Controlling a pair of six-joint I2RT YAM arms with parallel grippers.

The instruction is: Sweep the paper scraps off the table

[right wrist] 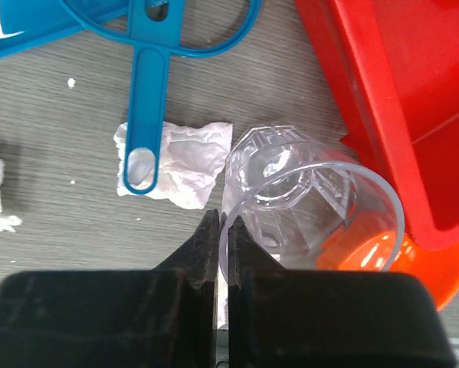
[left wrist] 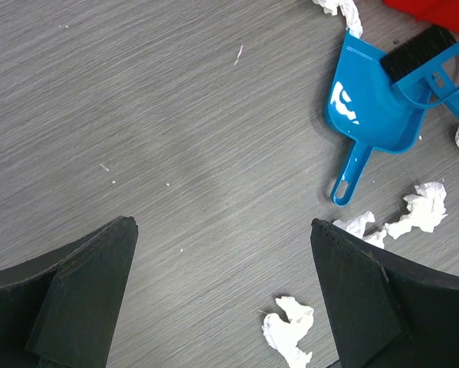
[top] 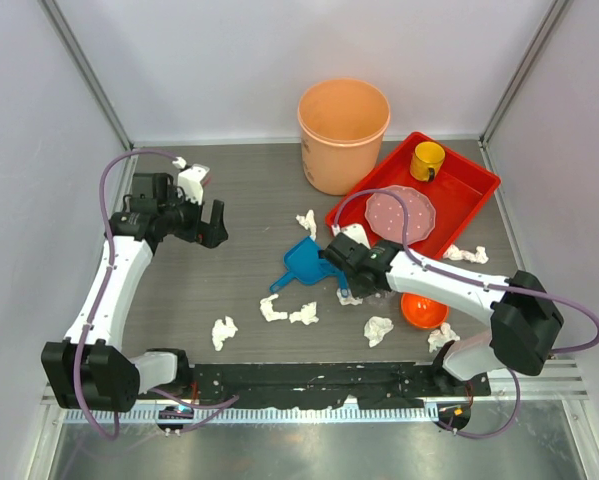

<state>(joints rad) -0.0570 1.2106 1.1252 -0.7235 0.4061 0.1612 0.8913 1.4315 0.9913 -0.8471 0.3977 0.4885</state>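
Several white paper scraps lie on the dark wood-grain table (top: 239,190): one (top: 224,330) at front left, two (top: 272,309) (top: 304,315) below the blue dustpan (top: 304,262), and others further right (top: 377,328). My left gripper (top: 211,225) hangs open above bare table at the left. In the left wrist view (left wrist: 221,226) a scrap (left wrist: 290,330) lies between its fingers. My right gripper (right wrist: 223,222) is shut on the rim of a clear plastic cup (right wrist: 313,207). A scrap (right wrist: 179,161) lies under the blue brush handle (right wrist: 146,115).
A red tray (top: 469,190) at the back right holds a pink plate (top: 401,213) and a yellow cup (top: 427,160). An orange bucket (top: 343,130) stands behind it. An orange bowl (top: 423,310) sits under the right arm. The black-bristled brush (left wrist: 421,57) rests on the dustpan (left wrist: 371,100).
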